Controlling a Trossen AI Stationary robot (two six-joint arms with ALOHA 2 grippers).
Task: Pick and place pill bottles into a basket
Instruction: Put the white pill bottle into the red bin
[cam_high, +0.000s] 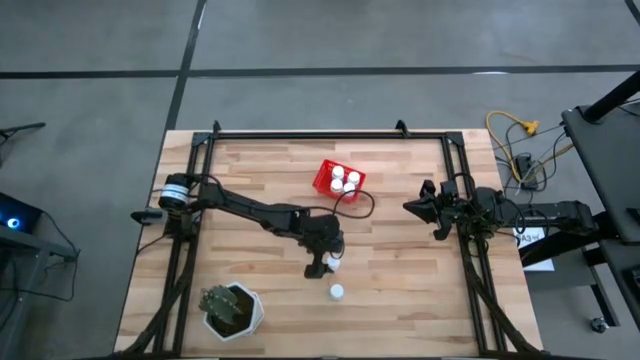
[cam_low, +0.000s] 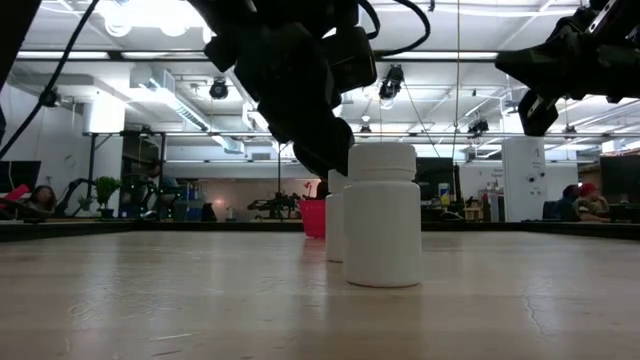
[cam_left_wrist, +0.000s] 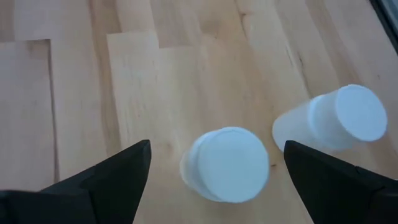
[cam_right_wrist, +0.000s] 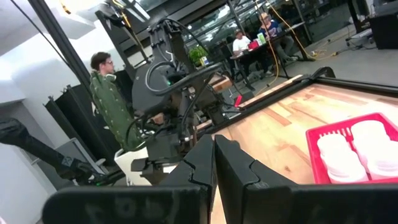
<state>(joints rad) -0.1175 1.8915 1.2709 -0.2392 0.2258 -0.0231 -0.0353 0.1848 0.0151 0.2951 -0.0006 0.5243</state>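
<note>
overhead, left end effector (cam_high: 322, 266) spread, half hiding a pill bottle (cam_high: 333, 262); right end effector (cam_high: 425, 211) pressed together.

Two dark, jointed robot arms with black cables; the left arm (cam_high: 250, 209) carries what looks like a silver-banded base motor.

1. The left gripper (cam_high: 322, 262) hangs over the middle of the surface (cam_high: 400, 290), its fingers set wide to either side of an upright pill bottle (cam_left_wrist: 225, 164).
2. A second bottle (cam_left_wrist: 339, 122) stands just beside that gripper, outside its fingers.
3. The basket (cam_high: 326, 176) lies well beyond the gripper, four bottles (cam_high: 345, 181) in it.
4. The right gripper (cam_high: 420, 207) waits apart at the surface's right edge.
</note>
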